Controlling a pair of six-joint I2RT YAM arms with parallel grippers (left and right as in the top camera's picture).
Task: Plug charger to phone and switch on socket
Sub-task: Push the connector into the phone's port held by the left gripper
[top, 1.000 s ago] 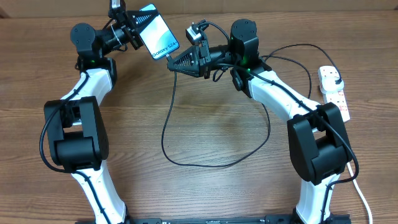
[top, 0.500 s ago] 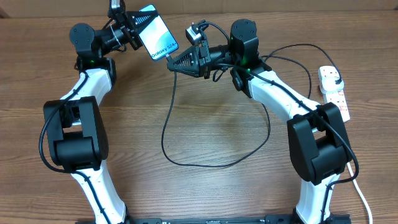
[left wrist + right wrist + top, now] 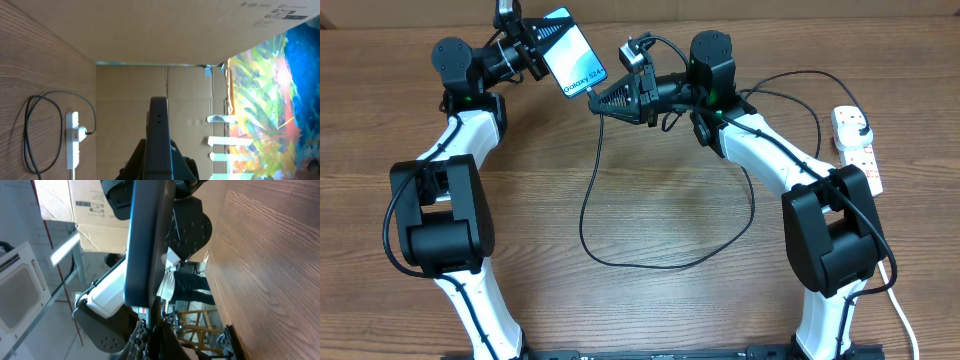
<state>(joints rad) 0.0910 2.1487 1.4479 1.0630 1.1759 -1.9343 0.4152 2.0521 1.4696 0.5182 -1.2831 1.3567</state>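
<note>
- We saw the left gripper (image 3: pixel 532 52) clamped shut on the Galaxy phone (image 3: pixel 572 52). It held the phone clear of the wooden table (image 3: pixel 650 190), with the lit blue screen turned up toward the overhead camera.
- The right gripper (image 3: pixel 597 97) sat at the phone's lower short end, its jaws pinched narrow on the free connector end of the charger (image 3: pixel 586 215).
- We could not tell whether the connector was seated in the phone's port. The right wrist view showed only the phone's dark edge right in front of the fingers.
- From that end of the phone the thin black cable dropped to the table. It swept in a wide loop below the phone and ran off to the right of it.
- The white power strip (image 3: pixel 857 150) lay flat, well to the right of the phone. A white plug (image 3: pixel 857 127) was in its far socket, and its white cord (image 3: pixel 903 315) trailed toward the near edge.
- We could not read the position of its switches.
</note>
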